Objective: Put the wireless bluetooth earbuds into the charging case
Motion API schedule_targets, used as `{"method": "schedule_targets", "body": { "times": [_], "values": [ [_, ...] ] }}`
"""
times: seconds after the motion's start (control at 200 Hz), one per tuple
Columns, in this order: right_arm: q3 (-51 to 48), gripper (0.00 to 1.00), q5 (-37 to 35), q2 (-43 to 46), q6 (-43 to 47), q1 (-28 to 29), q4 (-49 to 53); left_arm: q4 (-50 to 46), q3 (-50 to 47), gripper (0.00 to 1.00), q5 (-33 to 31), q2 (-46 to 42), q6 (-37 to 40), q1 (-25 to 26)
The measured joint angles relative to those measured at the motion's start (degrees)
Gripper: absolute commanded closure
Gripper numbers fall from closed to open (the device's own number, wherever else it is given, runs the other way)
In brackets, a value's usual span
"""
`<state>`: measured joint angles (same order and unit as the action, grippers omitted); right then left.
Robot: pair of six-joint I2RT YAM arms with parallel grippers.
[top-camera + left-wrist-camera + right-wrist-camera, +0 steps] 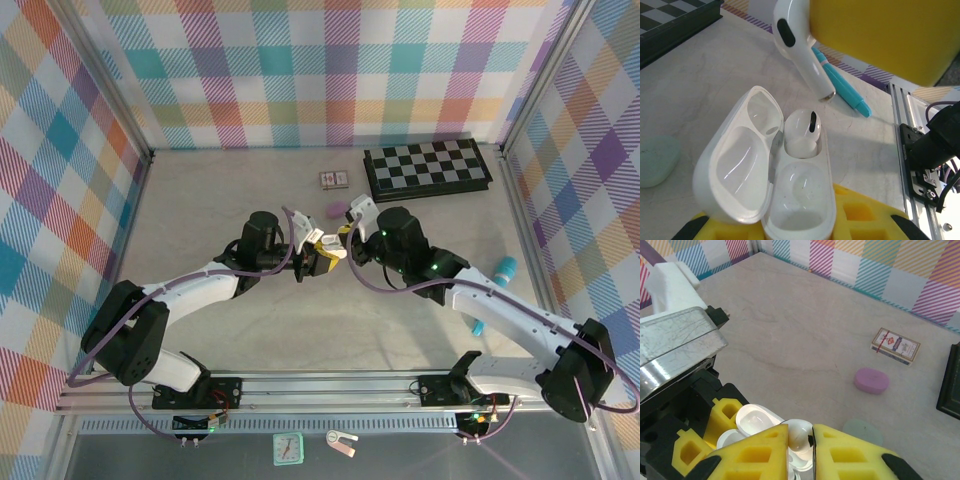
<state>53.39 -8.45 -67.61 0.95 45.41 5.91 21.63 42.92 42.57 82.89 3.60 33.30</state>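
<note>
Left wrist view: right gripper (800,441) pinched a white earbud (799,50), stem running 11-to-5 o'clock, hanging 12 o'clock of the open charging case (812,220) clamped by left gripper (790,227), empty socket (799,187) at 6.

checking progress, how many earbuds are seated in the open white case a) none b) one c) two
b: one seated earbud fills a slot of the charging case, the other slot is bare, and the second earbud hangs above in the right fingers
</note>
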Motion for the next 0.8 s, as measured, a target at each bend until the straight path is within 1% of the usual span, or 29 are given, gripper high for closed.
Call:
{"method": "schedule_targets", "body": {
  "times": [0.8],
  "values": [
    [0.42, 0.82, 1.03, -3.61, 1.46, 1.81, -0.81, 1.44, 0.17, 0.94, 0.35, -0.02, -3.32, 0.04]
  ]
}}
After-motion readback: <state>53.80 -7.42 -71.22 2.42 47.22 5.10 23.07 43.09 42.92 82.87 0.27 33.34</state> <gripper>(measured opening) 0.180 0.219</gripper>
